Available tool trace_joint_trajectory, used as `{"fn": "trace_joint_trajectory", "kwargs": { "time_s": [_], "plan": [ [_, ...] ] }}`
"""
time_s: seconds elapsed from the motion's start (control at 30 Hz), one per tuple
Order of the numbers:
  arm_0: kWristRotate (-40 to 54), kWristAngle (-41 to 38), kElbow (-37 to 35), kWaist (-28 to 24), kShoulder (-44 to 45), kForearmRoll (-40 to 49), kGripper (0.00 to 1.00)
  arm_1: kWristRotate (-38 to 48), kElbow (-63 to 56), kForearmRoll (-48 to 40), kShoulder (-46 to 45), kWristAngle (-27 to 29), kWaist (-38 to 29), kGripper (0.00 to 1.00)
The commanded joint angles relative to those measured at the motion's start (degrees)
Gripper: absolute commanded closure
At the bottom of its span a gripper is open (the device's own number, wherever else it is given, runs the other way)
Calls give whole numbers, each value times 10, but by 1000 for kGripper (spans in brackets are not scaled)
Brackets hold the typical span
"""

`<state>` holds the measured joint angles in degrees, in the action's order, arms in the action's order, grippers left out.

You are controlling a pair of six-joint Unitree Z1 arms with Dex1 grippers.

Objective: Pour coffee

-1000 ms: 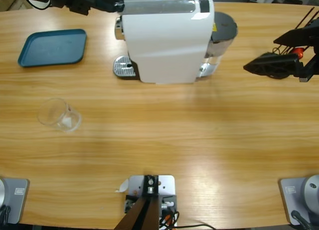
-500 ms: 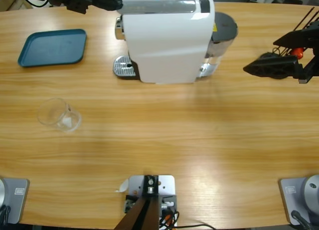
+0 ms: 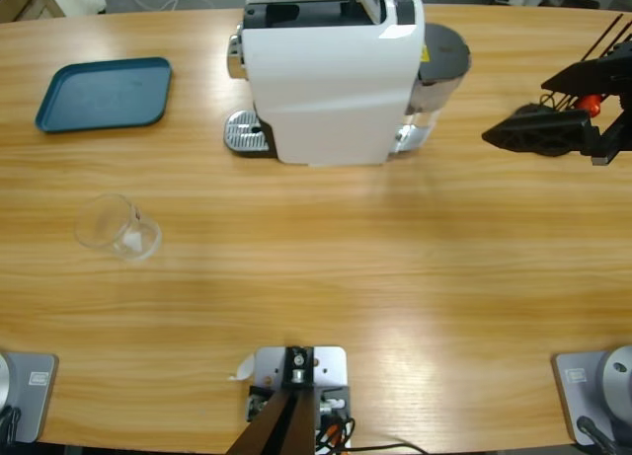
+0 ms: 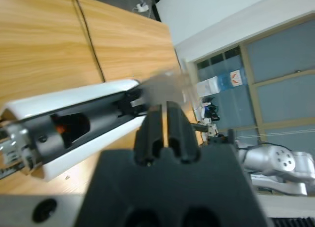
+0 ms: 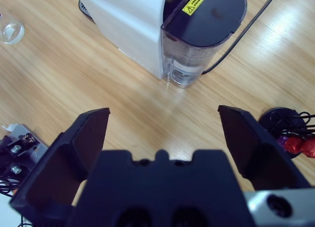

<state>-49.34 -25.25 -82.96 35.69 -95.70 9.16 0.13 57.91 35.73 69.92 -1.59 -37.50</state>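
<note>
The left arm reaches over the top of the big white coffee machine (image 3: pixel 331 90). The left gripper (image 4: pixel 161 107) has its fingers pressed nearly together at the machine's raised silver lever (image 4: pixel 165 84); whether they pinch it I cannot tell. The right arm enters at the right edge of the high view, and the right gripper (image 5: pixel 162 114) has its fingers spread wide, holding nothing. On the wooden surface (image 3: pixel 346 277), the small clear drinking glass (image 3: pixel 117 226) sits at left-centre, showing only wood through it. A blue plastic tray (image 3: pixel 104 93) lies upper left. Windows show beyond the left gripper.

Left tool (image 4: pixel 163 119) jaws together; right tool (image 5: pixel 165 119) wide apart.
</note>
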Motion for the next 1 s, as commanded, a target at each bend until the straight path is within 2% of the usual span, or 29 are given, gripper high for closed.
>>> {"fn": "trace_joint_trajectory", "kwargs": {
  "time_s": [0.03,0.07,0.13,0.23,0.33,0.43,0.57,0.63,0.73,0.87,1.0],
  "plan": [
    [135,-69,-3,37,-7,-76,214,6,-19,-5,-1,19,-6,18],
    [163,-64,2,38,-2,-74,202,7,-19,-5,-6,25,-3,18],
    [249,-46,15,42,12,-74,30,17,-23,-7,-17,31,33,18],
    [335,-13,55,42,35,-73,18,46,-38,-7,-34,49,120,18],
    [398,34,124,49,74,-69,23,83,-70,-11,-35,64,219,17],
    [447,82,198,61,123,-29,23,109,-133,-65,-15,64,291,13],
    [544,139,252,61,194,59,18,133,-234,-219,-12,73,297,35],
    [569,157,271,61,222,90,18,132,-265,-279,-7,90,300,115],
    [576,162,296,61,242,107,17,124,-292,-337,14,98,301,186],
    [573,160,302,61,242,107,13,124,-314,-412,59,105,308,186],
    [573,161,297,61,231,106,4,125,-318,-440,102,112,322,184]
  ]
}}
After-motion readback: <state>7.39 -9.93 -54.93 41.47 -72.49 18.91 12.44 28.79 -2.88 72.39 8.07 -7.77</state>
